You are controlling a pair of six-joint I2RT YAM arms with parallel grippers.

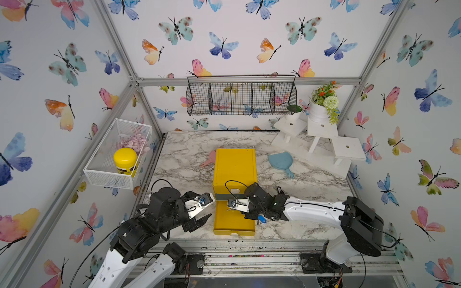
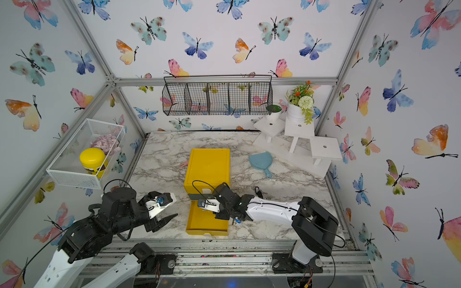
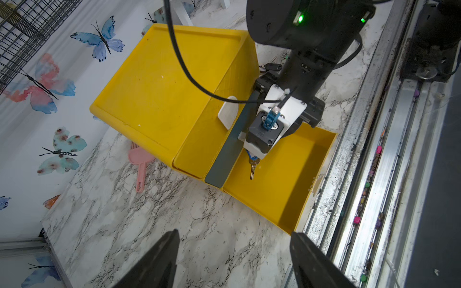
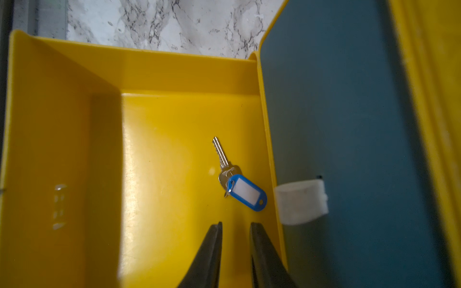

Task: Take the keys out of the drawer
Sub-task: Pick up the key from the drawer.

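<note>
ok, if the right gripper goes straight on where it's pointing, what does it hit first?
Probably the blue-tagged key on the drawer floor: it lies just ahead of the right gripper, a little off-centre. Depth is unclear; the floor could come first.

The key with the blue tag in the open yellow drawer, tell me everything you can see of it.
The small silver metal key sits on a thin ring with an oblong blue plastic tag that has a white label window and a small hole at one end. It lies flat on the floor of the open yellow plastic drawer, alone there, close to the cabinet's dark teal panel. The right gripper hovers near the tag, jaws slightly apart, touching neither.
</note>
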